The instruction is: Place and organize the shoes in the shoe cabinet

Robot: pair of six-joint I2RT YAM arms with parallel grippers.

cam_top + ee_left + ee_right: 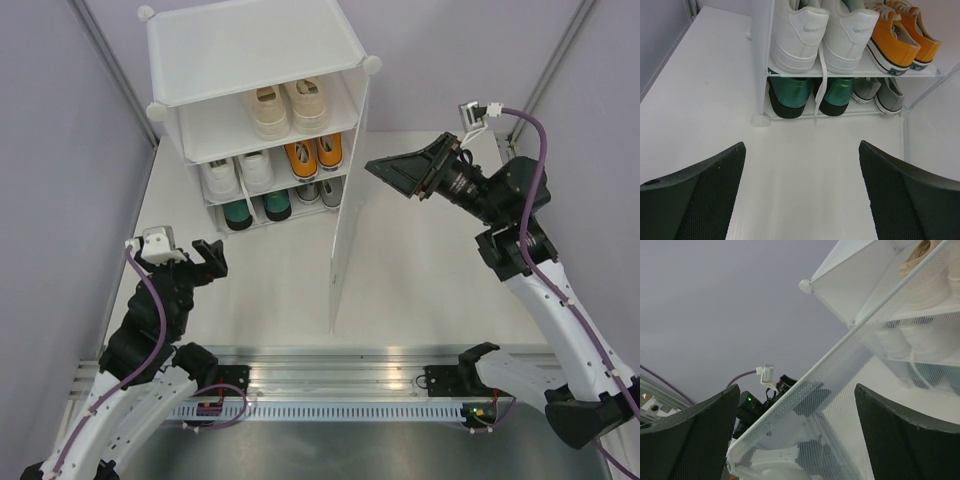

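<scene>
Finds all the shoes (300,155) shelved heels-out in the shoe cabinet (250,45), paired by colour for tidiness. Leaves only the door (345,230) open. Holds left jaws apart, empty, well above the counter (270,290). Sets right jaws wide, empty, near the door's upper edge, probably for pushing it shut.

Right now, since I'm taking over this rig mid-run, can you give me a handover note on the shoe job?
The left gripper is open and empty, above the table in front of the cabinet.
The right gripper is open and empty, at the upper edge of the open door.
Shoes, all shelved: beige pair on top; white pair and orange pair in the middle; green pair and grey pair at the bottom.
Done: shelving. Left: probably only closing the door.
</scene>
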